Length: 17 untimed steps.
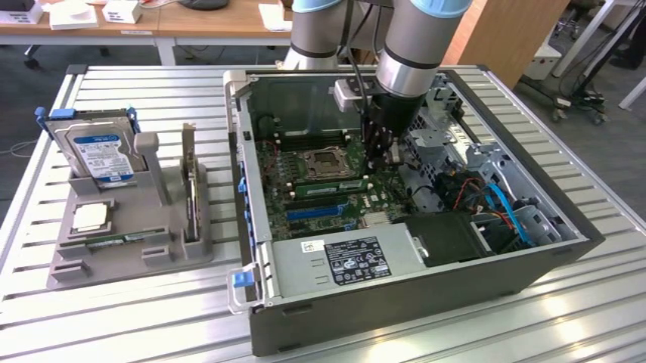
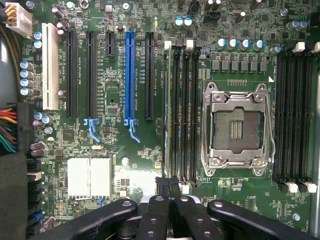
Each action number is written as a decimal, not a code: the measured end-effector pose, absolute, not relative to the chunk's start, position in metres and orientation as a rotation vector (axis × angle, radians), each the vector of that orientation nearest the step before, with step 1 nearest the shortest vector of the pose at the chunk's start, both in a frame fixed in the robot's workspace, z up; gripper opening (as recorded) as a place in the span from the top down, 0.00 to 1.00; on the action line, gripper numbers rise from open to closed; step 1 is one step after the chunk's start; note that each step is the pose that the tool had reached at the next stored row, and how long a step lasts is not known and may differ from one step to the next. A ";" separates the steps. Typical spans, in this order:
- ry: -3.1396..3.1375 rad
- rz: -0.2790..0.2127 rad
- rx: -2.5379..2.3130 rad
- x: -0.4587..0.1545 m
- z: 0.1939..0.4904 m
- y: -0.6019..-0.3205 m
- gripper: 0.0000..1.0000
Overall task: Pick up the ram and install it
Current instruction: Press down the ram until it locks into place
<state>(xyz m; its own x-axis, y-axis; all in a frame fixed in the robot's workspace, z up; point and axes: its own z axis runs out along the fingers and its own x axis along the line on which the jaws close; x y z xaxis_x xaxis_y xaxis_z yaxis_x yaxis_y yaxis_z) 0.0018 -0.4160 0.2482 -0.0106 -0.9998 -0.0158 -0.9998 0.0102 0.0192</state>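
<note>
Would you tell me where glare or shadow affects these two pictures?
Exterior view: light glares off the metal table, while the computer case's interior is dimmer. Wrist view: the motherboard is evenly lit, but the pale heatsink washes out; the gripper looks dark.

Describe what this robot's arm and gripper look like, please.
The arm is a thick silver-grey tube with light blue joint caps and a black cable alongside. The gripper is black; its fingers are linked bars with silver pins.
</note>
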 end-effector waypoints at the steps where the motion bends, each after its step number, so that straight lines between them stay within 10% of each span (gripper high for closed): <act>1: -2.232 -0.039 2.208 0.002 0.248 -0.416 0.90; 17: -2.237 -0.053 2.214 0.002 0.245 -0.410 0.90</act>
<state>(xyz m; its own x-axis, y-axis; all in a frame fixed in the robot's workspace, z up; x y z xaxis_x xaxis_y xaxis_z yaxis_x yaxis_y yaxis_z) 0.0018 -0.4096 0.2449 -0.0105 -0.9995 -0.0284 -0.9998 0.0100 0.0193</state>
